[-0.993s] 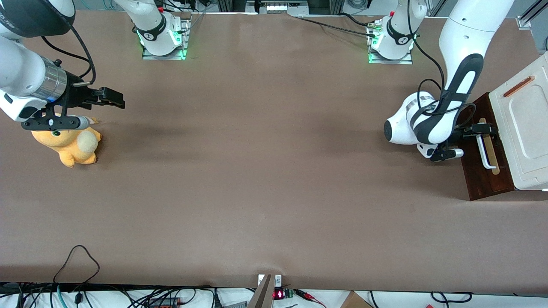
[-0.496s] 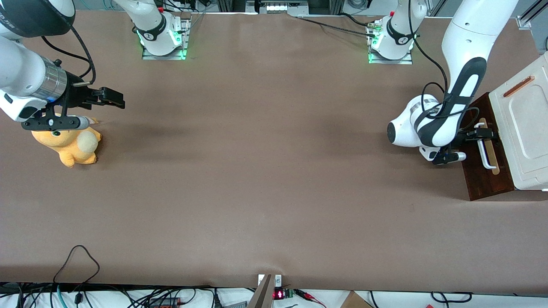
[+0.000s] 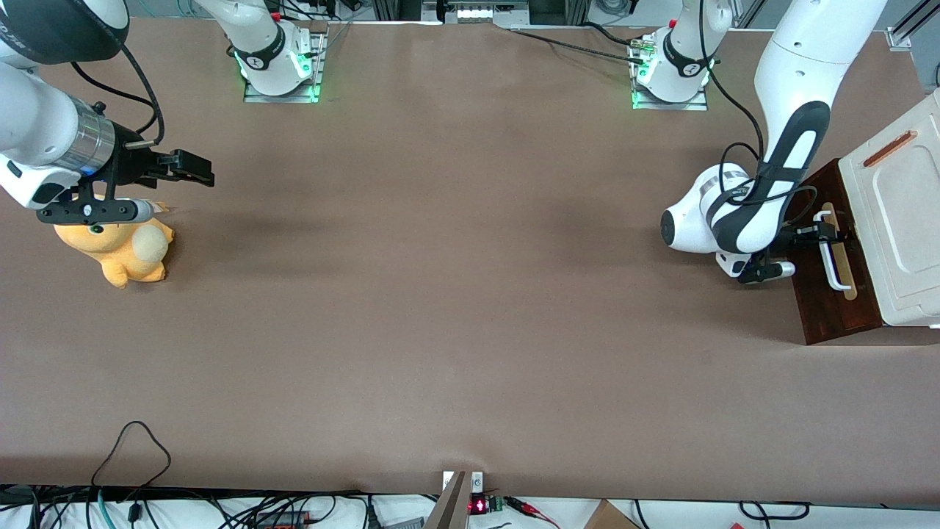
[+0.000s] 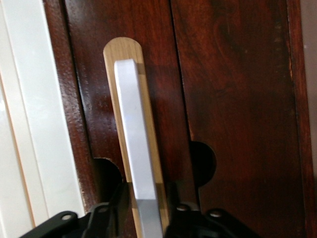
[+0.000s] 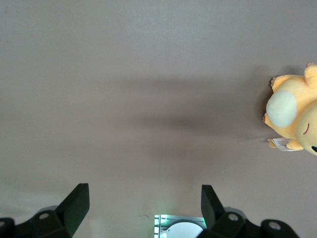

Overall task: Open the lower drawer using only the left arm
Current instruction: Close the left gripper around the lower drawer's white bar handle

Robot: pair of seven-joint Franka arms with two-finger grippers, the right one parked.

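Observation:
The lower drawer (image 3: 826, 308) shows its dark reddish-brown front at the working arm's end of the table, under the cream-white cabinet top (image 3: 903, 220). Its white bar handle (image 3: 833, 261) lies on a pale wood strip. The left arm (image 3: 789, 147) reaches down to it, and the black gripper (image 3: 822, 234) sits at the handle's end farther from the front camera. In the left wrist view the gripper (image 4: 146, 201) is open, with one of its fingers (image 4: 118, 201) on each side of the handle (image 4: 131, 124) and a narrow gap at both. The drawer front (image 4: 233, 99) fills that view.
An orange plush toy (image 3: 121, 253) lies toward the parked arm's end of the table, also seen in the right wrist view (image 5: 292, 119). Two arm bases (image 3: 668, 73) stand at the table edge farthest from the front camera. Loose cables (image 3: 132, 441) lie at the nearest edge.
The left arm's wrist has shifted a little and the gripper has partly closed while staying at the handle. The drawer front shows no visible movement.

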